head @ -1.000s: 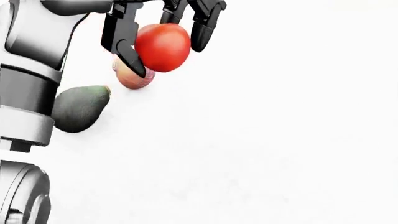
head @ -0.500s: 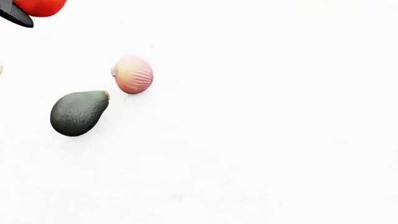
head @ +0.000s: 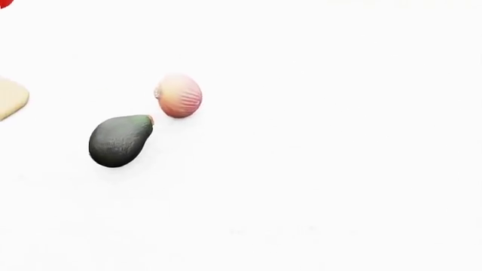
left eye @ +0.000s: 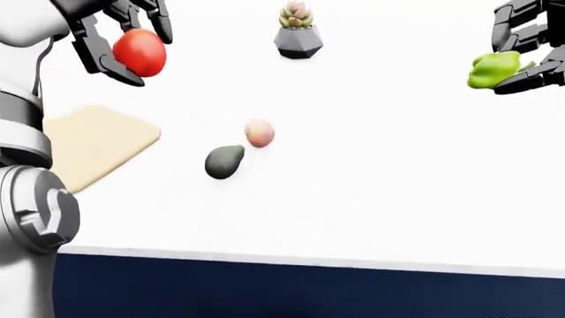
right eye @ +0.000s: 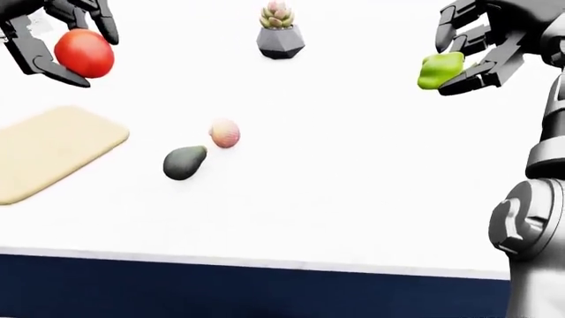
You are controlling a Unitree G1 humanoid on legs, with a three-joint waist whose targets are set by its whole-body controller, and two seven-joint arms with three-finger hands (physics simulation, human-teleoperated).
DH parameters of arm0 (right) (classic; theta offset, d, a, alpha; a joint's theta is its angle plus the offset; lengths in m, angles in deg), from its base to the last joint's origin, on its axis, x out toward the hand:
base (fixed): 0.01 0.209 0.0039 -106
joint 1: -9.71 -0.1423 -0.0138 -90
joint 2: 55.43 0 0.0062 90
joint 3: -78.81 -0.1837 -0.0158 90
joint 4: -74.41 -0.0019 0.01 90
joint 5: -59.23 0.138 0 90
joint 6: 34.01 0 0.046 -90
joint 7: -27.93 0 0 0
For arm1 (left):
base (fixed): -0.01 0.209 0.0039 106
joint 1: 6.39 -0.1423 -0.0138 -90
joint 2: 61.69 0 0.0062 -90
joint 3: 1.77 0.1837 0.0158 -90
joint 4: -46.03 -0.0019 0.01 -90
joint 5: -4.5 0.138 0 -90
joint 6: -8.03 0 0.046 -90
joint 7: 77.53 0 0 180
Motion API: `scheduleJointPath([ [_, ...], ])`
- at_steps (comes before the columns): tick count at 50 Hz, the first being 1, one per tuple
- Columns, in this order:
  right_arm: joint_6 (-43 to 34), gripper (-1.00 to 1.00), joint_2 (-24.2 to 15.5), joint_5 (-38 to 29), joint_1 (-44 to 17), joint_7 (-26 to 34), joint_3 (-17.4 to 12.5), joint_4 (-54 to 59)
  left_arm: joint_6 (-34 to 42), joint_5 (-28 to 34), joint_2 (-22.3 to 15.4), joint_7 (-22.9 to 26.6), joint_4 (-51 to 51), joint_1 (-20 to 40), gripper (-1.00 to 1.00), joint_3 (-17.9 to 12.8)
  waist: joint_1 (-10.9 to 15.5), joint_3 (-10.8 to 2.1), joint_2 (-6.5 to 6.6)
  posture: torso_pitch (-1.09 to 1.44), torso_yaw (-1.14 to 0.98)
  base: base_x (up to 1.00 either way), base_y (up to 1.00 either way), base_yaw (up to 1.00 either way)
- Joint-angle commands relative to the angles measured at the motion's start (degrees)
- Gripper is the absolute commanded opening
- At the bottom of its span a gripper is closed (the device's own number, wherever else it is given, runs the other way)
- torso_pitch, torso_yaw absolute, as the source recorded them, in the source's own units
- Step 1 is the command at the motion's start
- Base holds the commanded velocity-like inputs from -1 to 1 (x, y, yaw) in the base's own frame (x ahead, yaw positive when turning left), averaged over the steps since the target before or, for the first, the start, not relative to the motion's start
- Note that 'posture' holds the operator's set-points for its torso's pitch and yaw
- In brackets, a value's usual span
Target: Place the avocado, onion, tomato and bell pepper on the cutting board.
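Observation:
My left hand (left eye: 124, 40) is shut on the red tomato (left eye: 140, 52), held in the air above the tan cutting board (right eye: 48, 149), which lies at the left of the white counter. My right hand (right eye: 472, 53) is shut on the green bell pepper (right eye: 440, 69), held high at the right. The dark green avocado (head: 119, 140) and the pinkish onion (head: 179, 95) lie side by side on the counter, between the two hands. The board's surface is bare.
A small succulent in a grey faceted pot (left eye: 297, 33) stands at the top middle of the counter. The counter's near edge (left eye: 291, 260) runs along the bottom, above a dark blue panel.
My left hand has carried the tomato up and to the left, away from the onion and avocado and out of the head view. The head view has shifted a little, showing the board's corner.

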Motion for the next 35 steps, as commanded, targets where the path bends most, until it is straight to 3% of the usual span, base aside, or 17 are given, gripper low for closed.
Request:
scheduleJointPath([
  [1, 1.2, -1.0, -1.2, 0.8, -2.2, -1.2, -0.8, -2.3, -0.6, -0.6, 0.1, -0.9, 1.8, 2.1, -1.0, -0.2, -0.6, -1.69, 0.3, 0.0, 0.0, 0.0, 0.08, 0.0],
  [7, 1.1, -1.0, -1.3, 0.8, -2.0, -0.9, -1.0, -2.5, -1.0, -0.9, 0.1, -0.7, 2.0, 1.0, -1.0, -0.5, -0.8, -1.29, -1.6, 0.0, 0.0, 0.0, 0.07, 0.0],
  [11, 0.9, -1.0, -1.2, 0.5, -2.8, -1.0, -0.8, -2.3, -1.0, -1.1, -0.3, -0.8, 2.1, 1.5, -1.0, -0.6, -0.5, -1.41, -3.68, 0.0, 0.0, 0.0, 0.08, 0.0],
  [13, 1.2, -1.0, -1.0, 0.4, -2.7, -1.0, -0.7, -2.3, -0.9, -1.2, -0.4, -0.6, 2.1, 1.8, -1.0, -0.7, -0.2, -1.4, -5.54, 0.0, 0.0, 0.0, 0.07, 0.0],
  [15, 1.2, -1.0, -1.0, 0.3, -2.8, -1.0, -0.7, -2.3, -1.1, -1.2, -0.5, -0.5, 2.2, 1.8, -1.0, -0.6, 0.1, -1.7, -8.65, 0.0, 0.0, 0.0, 0.07, 0.0],
  [16, 1.2, -1.0, -1.0, 0.2, -3.0, -0.9, -0.6, -2.3, -1.1, -1.1, -0.6, -0.5, 2.2, 1.8, -1.0, -0.5, 0.0, -1.45, -6.47, 0.0, 0.0, 0.0, 0.07, 0.0],
  [17, 1.2, -1.0, -0.9, 0.1, -3.2, -0.9, -0.6, -2.3, -1.1, -1.1, -0.6, -0.6, 2.1, 1.9, -1.0, -0.5, 0.4, -1.83, -7.15, 0.0, 0.0, 0.0, 0.06, 0.0],
  [18, 1.0, -1.0, -0.9, 0.0, -3.6, -0.8, -0.6, -2.3, -1.1, -1.2, -0.5, -0.3, 2.2, 2.1, -1.0, -0.6, 0.2, -2.04, -6.89, 0.0, 0.0, 0.0, 0.06, 0.0],
  [25, 1.3, -1.0, -0.7, -0.2, -3.6, -0.6, -0.6, -2.2, -1.4, -1.2, -0.7, -0.2, 2.2, 2.2, -1.0, -0.6, 0.6, -1.3, -3.88, 0.0, 0.0, 0.0, 0.06, 0.0],
  [28, 1.3, -1.0, -0.7, -0.3, -3.6, -0.5, -0.6, -2.2, -1.2, -1.8, -0.7, 0.7, 2.4, 2.3, -1.0, -0.9, 0.4, -1.29, -1.98, 0.0, 0.0, 0.0, 0.06, 0.0],
  [30, 1.2, -1.0, -0.6, -0.3, -3.6, -0.4, -0.7, -2.3, -1.3, -1.7, -0.8, 0.5, 2.5, 2.3, -1.0, -0.8, 0.1, -1.25, -0.23, 0.0, 0.0, 0.0, 0.07, 0.0],
  [32, 1.4, -1.0, -0.8, -0.4, -3.7, -0.7, -0.7, -2.2, -1.4, -1.5, -0.9, 0.1, 2.4, 2.2, -1.0, -0.6, -0.3, -1.91, 3.11, 0.0, 0.0, 0.0, 0.06, 0.0],
  [33, 1.4, -1.0, -0.8, -0.4, -3.6, -0.6, -0.7, -2.1, -1.5, -1.4, -1.0, 0.0, 2.3, 2.0, -1.0, -0.6, -0.4, -1.62, 2.07, 0.0, 0.0, 0.0, 0.06, 0.0],
  [35, 1.6, -1.0, -0.8, -0.4, -3.5, -0.8, -0.7, -2.1, -1.5, -1.3, -1.1, 0.0, 2.3, 1.9, -1.0, -0.6, -0.6, -1.45, 1.79, 0.0, 0.0, 0.0, 0.05, 0.0],
])
